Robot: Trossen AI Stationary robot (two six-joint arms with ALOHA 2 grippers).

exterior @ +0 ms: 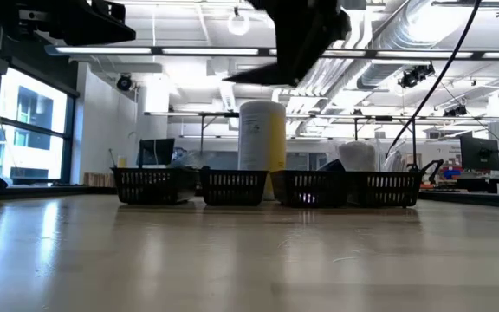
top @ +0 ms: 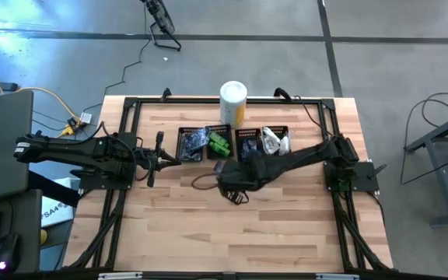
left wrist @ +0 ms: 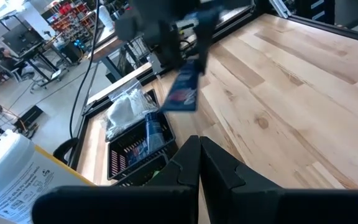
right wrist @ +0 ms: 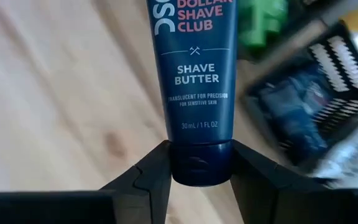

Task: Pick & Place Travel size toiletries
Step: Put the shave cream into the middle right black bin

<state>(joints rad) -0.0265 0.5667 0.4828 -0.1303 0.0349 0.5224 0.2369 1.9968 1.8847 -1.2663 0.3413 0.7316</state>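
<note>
Wooden counter (top: 232, 233) is carrying four black bins (top: 191, 143) at twelve o'clock. Right tool (right wrist: 201, 163) is gripping a dark blue tube (right wrist: 194, 74) by its cap, hanging above the counter's middle. Left tool (top: 159, 159) is waiting closed at nine o'clock.

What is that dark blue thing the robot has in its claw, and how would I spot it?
Find the tall white-and-yellow canister at the table's far edge, then the row of black mesh bins before it. Just nearer, the right end effector is shut on a dark blue tube by its cap, printed "Shave Butter"; the other toiletries lie in bins.
</note>
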